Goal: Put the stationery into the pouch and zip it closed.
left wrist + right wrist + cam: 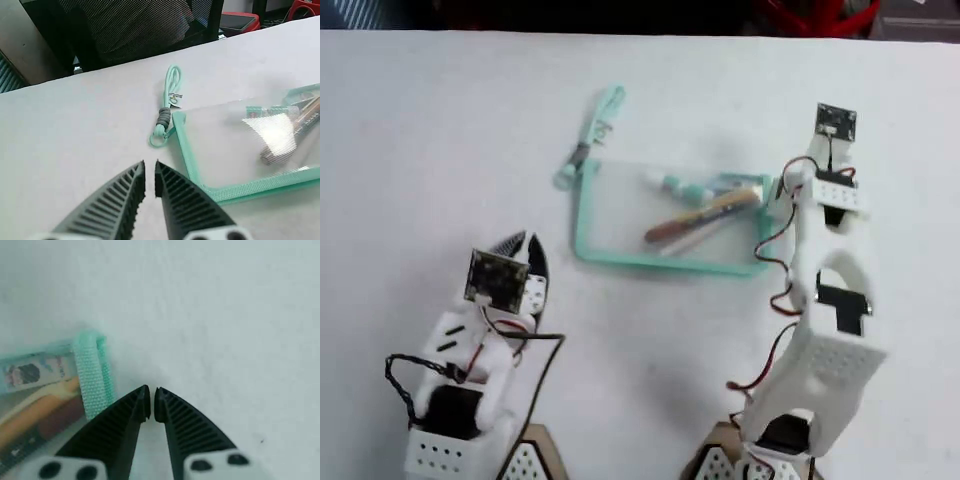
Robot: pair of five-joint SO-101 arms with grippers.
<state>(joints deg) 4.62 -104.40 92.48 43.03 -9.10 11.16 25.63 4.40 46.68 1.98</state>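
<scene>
A clear pouch with a teal border (pixel 620 215) lies flat in the middle of the table, with a teal wrist strap (pixel 588 135) trailing from its far left corner. Pens and a glue stick (pixel 705 208) lie inside it. My left gripper (pixel 523 246) rests on the table to the front left of the pouch, shut and empty; its wrist view shows the fingertips (pixel 149 172) short of the strap (pixel 169 100) and pouch (pixel 225 145). My right gripper (pixel 150 401) is shut and empty, just off the pouch's right end (pixel 92 372), with the stationery (pixel 40 412) showing through the plastic.
The white table (pixel 440 130) is bare to the left, front and right of the pouch. The right arm's body (pixel 825 300) stands along the right side. A dark mesh chair (pixel 135 25) is behind the table's far edge.
</scene>
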